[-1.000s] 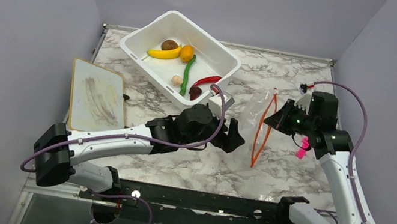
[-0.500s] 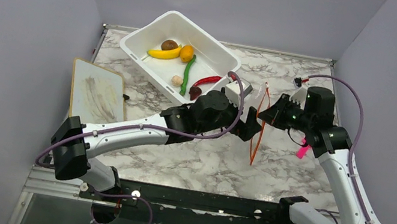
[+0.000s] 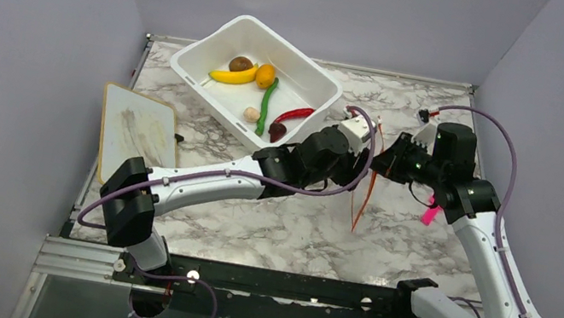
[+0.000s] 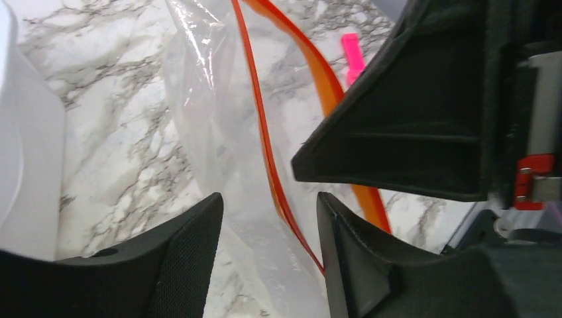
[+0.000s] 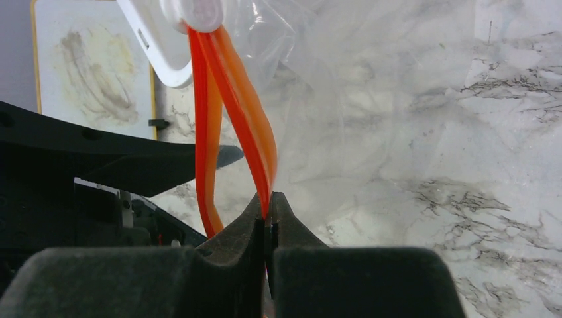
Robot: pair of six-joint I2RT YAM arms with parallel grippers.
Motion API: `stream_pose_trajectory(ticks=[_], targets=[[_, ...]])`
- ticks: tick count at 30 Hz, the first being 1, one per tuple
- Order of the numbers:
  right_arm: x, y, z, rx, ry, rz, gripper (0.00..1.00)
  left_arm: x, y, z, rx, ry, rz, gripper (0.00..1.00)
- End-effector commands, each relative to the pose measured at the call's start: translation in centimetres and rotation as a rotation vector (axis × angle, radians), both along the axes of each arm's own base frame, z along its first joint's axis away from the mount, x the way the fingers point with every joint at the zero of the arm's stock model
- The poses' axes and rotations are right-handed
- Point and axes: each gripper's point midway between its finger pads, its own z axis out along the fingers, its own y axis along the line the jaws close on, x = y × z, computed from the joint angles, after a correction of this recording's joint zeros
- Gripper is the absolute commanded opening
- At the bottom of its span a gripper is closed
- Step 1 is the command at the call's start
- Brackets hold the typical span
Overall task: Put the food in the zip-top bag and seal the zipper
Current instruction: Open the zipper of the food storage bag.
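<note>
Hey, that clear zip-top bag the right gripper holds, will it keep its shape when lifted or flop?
Probably floppy: the zip-top bag sags in crinkled folds from the right gripper, which pinches only the zipper. Likely light, since that thin strip carries it. Its glossy film looks slippery, so the open left gripper may slide off.

Marble table (image 3: 292, 230) — white tub (image 3: 203, 94) at back, wood-edged board (image 3: 139, 139) left

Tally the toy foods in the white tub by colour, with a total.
yellow banana: 1
orange fruit: 1
green pod: 1
red chili: 1
brown ball: 1
beige mushroom: 1
dark red piece: 1
Total: 7, all in the white tub.
</note>
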Motion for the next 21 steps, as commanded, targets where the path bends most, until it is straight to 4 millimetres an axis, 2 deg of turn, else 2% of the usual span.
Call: stream_pose_trajectory(ticks=[1,4,8,9,11,13,15,18,21], targets=[[0.8,-0.2,2.0,-0.024,-0.079,-0.003,0.01,1.6,1.9,-0.5,0.086,-0.034,0.105,0.46],[1.5,-1.6,2.3,-0.104,-0.086,-0.052,0.01,2.3,3.3,-0.4,0.109,-0.045,0.175,0.24],[2.4,-3.9,4.2,-0.213,-0.114,-0.14,0.01,2.3,4.3,-0.4,0.082,-0.018,0.222,0.02],[2.5,-4.3,5.2,-0.223,-0.134,-0.156,0.01,2.1,4.3,-0.6,0.064,0.004,0.219,0.0],[2.5,-4.5,5.9,-0.23,-0.146,-0.161,0.01,1.4,3.6,-1.7,0.025,0.065,0.178,0.0],[2.4,-4.2,5.6,-0.232,-0.128,-0.148,0.01,1.0,3.3,-3.5,0.012,0.131,0.162,0.0],[2.3,-4.4,4.1,-0.266,-0.093,-0.14,0.01,1.0,3.5,-5.7,0.026,0.196,0.17,0.0],[2.3,-5.9,0.8,-0.383,-0.013,-0.162,0.01,1.0,4.3,-8.1,0.017,0.287,0.181,0.0],[1.9,-6.3,-1.0,-0.422,0.017,-0.152,0.01,0.5,4.4,-8.5,-0.05,0.343,0.149,0.03]])
